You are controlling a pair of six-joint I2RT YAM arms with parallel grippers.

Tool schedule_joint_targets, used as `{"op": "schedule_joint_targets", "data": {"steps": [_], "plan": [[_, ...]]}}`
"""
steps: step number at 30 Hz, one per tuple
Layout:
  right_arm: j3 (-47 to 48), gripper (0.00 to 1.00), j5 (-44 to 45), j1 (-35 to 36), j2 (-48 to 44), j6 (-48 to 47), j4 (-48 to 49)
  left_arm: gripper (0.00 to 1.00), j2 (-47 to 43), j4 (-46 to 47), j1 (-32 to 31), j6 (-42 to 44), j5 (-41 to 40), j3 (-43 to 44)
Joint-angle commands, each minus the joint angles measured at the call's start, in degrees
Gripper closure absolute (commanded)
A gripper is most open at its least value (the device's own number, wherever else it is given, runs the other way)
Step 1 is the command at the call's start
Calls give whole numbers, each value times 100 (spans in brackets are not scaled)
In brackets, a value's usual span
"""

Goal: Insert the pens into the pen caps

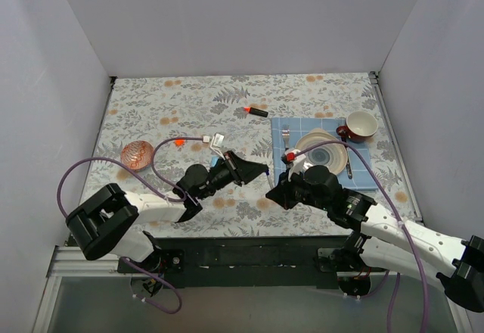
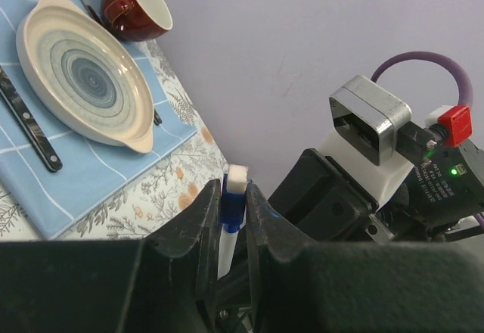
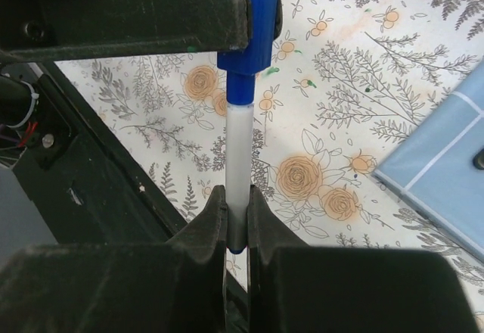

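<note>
My left gripper (image 2: 235, 193) is shut on a dark blue pen cap (image 2: 233, 210), whose white end sticks out above the fingers. My right gripper (image 3: 237, 200) is shut on the lower end of a thin white pen (image 3: 238, 151). The pen's upper end sits inside the blue cap (image 3: 249, 38). In the top view both grippers meet over the near middle of the table, left (image 1: 257, 170) and right (image 1: 276, 189). A black marker (image 1: 258, 112) with an orange-red end lies further back. A small orange-red cap (image 1: 178, 141) lies at the left.
A blue cloth (image 1: 367, 163) at the right holds a plate (image 1: 327, 154), a fork (image 1: 285, 132) and a red cup (image 1: 361, 126). A copper dish (image 1: 137, 154) sits at the left. A small white piece (image 1: 219, 139) by the left arm's cable is part of the arm.
</note>
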Motion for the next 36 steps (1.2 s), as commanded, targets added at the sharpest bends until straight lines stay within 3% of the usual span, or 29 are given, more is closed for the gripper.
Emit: {"op": "schedule_joint_targets", "data": {"steps": [1,5,11,22,31,35,36], "plan": [[980,99,728,-190,23,-619,1678,100,83,-709,-883,-226,907,-147],[1288,99,851,-251,138,-637,1538,100,206,-736,-1314,-94,572,-138],[1587,99,851,-375,94,-768,1423,100,268,-534,-1482,64,405,-287],[1887,99,483,-524,261,-1049,1765,100,927,-226,-1772,-6,686,135],[2141,99,544,-638,235,-1648,1898,100,769,-534,-1807,82,669,231],[2221,99,219,-656,340,-1421,1494,100,296,-744,-1711,73,283,152],[2142,99,114,-656,323,-1350,1389,100,137,-1154,-1623,125,229,274]]}}
